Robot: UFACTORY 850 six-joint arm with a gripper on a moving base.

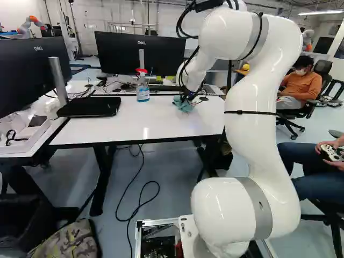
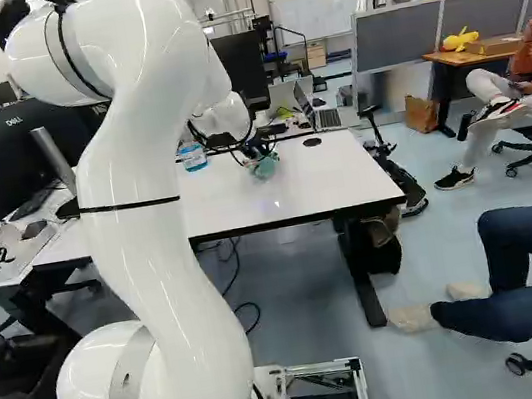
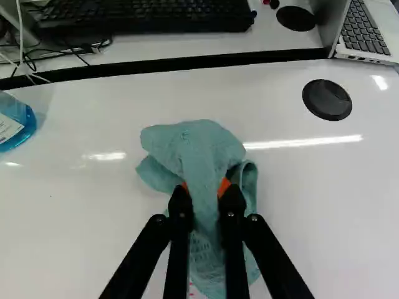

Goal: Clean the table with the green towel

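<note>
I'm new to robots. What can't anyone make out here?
- Table under the towel: hidden by the towel, wrist view.
- Most of the orange pads on the claw: covered by towel, wrist view.
- Red marks by the towel's edge: too small to identify, wrist view.
- Top of the arm: cut off by both base views' upper edges.

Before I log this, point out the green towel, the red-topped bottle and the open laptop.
green towel (image 3: 202, 146): wrist view, its bunched cloth
red-topped bottle (image 1: 143, 92): left base view, its body
open laptop (image 3: 368, 32): wrist view, its keyboard
</note>
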